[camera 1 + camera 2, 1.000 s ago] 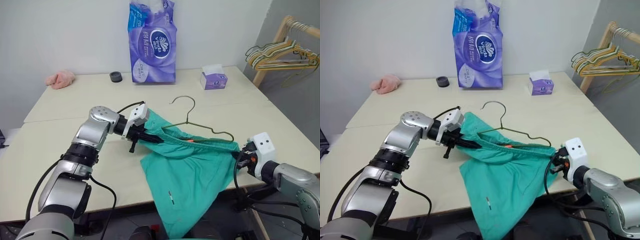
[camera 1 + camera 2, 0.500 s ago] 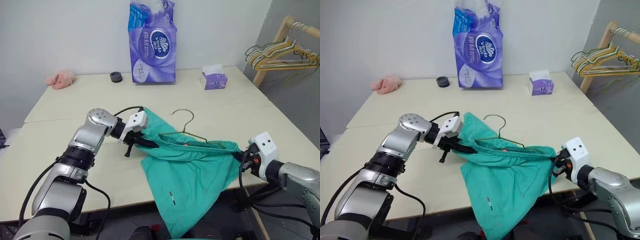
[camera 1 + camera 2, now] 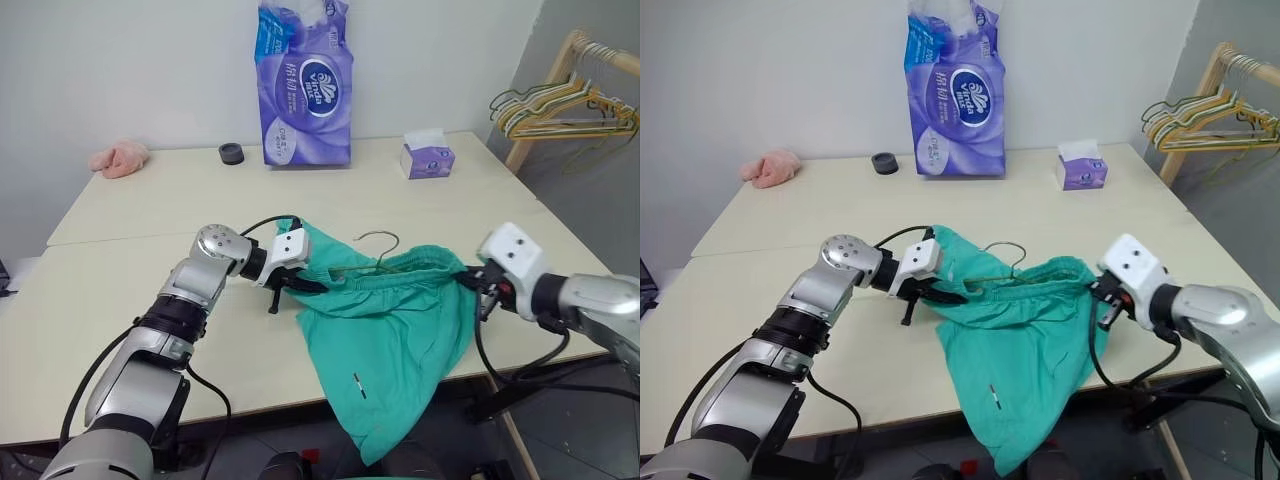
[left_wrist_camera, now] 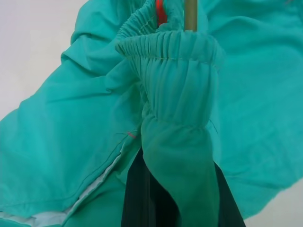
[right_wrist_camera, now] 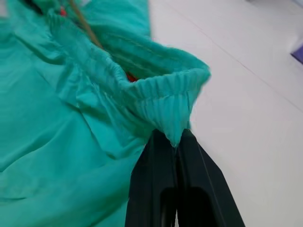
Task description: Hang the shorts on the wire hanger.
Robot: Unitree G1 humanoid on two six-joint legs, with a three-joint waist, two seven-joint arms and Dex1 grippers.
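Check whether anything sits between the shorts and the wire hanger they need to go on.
Nothing visible does. The shorts are pinched at the waistband by the left gripper and right gripper, and the wire hanger already sits inside the waistband, hook poking out.

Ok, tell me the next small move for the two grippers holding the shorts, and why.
Probably draw the waistband a little further over the wire hanger. Both the left gripper and the right gripper are shut on the waistband of the shorts, stretched between them, and the hanger's frame is mostly inside while its hook pokes out above.
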